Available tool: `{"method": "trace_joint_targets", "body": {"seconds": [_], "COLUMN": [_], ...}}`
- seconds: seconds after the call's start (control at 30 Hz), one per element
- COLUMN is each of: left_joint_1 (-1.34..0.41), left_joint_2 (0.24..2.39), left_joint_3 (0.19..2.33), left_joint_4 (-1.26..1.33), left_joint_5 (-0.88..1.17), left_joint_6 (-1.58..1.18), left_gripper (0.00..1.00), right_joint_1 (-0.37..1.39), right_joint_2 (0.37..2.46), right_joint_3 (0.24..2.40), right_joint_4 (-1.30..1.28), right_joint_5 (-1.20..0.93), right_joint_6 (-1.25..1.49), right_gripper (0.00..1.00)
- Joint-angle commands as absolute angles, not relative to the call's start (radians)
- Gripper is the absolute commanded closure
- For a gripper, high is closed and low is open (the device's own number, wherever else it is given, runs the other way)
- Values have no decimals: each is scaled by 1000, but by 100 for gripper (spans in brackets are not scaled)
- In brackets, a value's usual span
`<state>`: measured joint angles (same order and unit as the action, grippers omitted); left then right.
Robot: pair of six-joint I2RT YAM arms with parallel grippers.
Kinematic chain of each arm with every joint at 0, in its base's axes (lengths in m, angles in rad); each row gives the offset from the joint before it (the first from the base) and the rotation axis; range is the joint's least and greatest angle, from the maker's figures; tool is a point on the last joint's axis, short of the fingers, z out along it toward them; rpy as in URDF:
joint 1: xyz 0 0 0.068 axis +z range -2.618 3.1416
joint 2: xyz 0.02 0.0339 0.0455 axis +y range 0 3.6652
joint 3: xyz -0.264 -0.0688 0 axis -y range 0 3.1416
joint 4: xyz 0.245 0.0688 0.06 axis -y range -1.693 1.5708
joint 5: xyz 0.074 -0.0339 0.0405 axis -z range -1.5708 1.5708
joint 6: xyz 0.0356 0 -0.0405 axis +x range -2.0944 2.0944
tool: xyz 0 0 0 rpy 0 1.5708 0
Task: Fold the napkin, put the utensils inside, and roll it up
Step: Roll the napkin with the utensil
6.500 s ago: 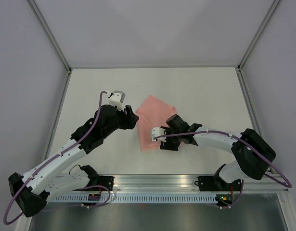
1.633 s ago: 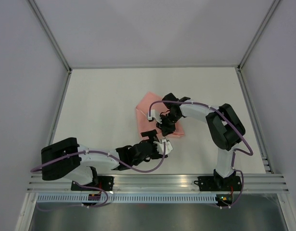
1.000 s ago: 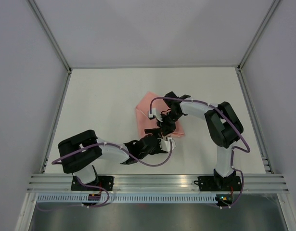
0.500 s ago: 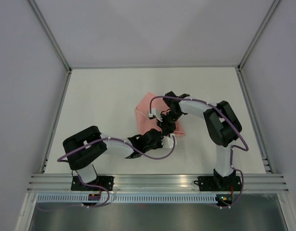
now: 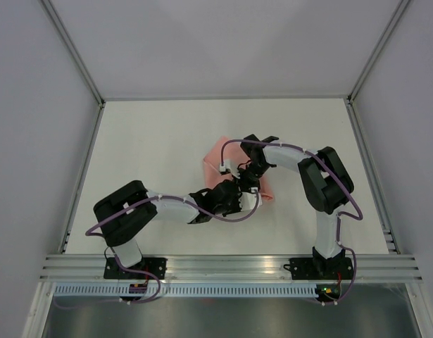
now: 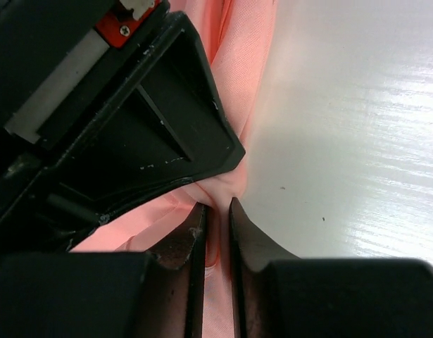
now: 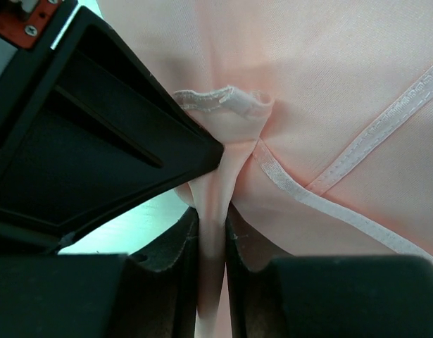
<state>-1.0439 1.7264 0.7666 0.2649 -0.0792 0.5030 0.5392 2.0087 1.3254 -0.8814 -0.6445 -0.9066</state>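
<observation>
The salmon-pink napkin [image 5: 215, 155] lies bunched at the table's middle, mostly hidden under both wrists. My left gripper [image 5: 237, 198] reaches in from the near left. In the left wrist view it [image 6: 216, 215] is shut on a fold of the napkin [image 6: 244, 63] at its near edge. My right gripper [image 5: 243, 179] comes from the right; its wrist view shows it [image 7: 210, 222] shut on a pinched ridge of the napkin [image 7: 329, 77], beside a hemmed corner. The two grippers nearly touch. The utensils are out of view.
The white table [image 5: 153, 141] is fenced by grey walls with metal posts [image 5: 74, 55] at the back corners. A metal rail [image 5: 230, 266] with both arm bases runs along the near edge. The left arm's elbow [image 5: 121, 211] sits low at the near left.
My left gripper came down and right to the napkin's near edge and closed on it. The right gripper closed on the napkin too, and the cloth has bunched up between them.
</observation>
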Motion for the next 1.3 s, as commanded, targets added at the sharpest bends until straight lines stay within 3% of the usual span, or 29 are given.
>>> {"method": "trace_joint_targets", "body": {"seconds": [0.0, 0.37, 0.97, 1.27], "left_joint_1": [-1023, -939, -850, -799], "left_joint_2": [1789, 1812, 1910, 1983], "left_joint_3": [790, 873, 966, 1058], "left_joint_4": [166, 11, -109, -219], "left_joint_5": [78, 296, 477, 597], "left_joint_6": [396, 330, 273, 241], "left_gripper": [98, 98, 98, 98], "right_joint_1": [552, 520, 403, 315], "right_joint_2": [2100, 1976, 1758, 1594], "right_joint_3": [1250, 1269, 1238, 1135], "right_joint_4": [-917, -882, -812, -749], "right_joint_5": [-502, -534, -614, -676], "right_joint_6": [-919, -830, -739, -773], "right_gripper": [72, 41, 22, 21]}}
